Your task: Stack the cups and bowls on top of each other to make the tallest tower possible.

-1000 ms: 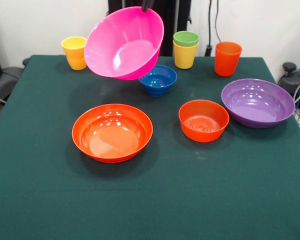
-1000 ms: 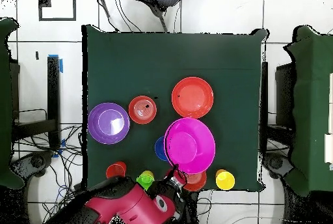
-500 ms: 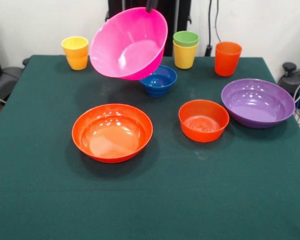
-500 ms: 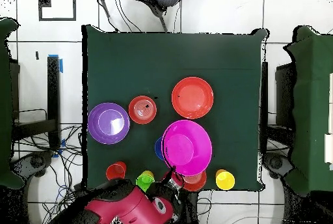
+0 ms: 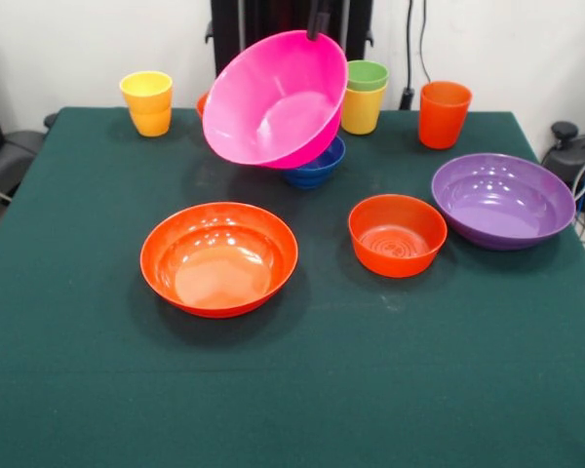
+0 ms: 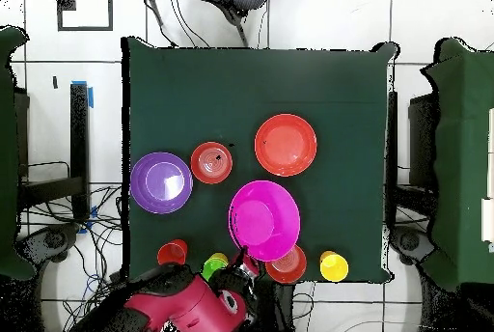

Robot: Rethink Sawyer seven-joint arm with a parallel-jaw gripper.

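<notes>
My gripper [image 5: 318, 21] is shut on the far rim of the big pink bowl [image 5: 276, 97] and holds it tilted in the air, opening toward the camera. Overhead, the gripper [image 6: 247, 261] is at the bowl's [image 6: 263, 220] near edge. The blue bowl [image 5: 318, 168] is mostly hidden behind it. A small orange bowl [image 6: 288, 265] shows as a sliver [image 5: 204, 102] beside it. The wide orange bowl [image 5: 219, 258], another small orange bowl [image 5: 397, 234] and the purple bowl [image 5: 502, 200] rest on the table. A yellow cup [image 5: 146, 102], a green cup [image 5: 363, 75] nested in a yellow cup [image 5: 361, 109], and the orange cup [image 5: 444, 114] stand along the far edge.
The green table [image 5: 292, 390] carries everything. The red arm [image 6: 183, 304] reaches in from the robot's side. Chairs and cables lie around the table.
The pink bowl has moved right in the front view with the gripper and now covers most of the blue bowl. A small orange bowl behind it has come into view.
</notes>
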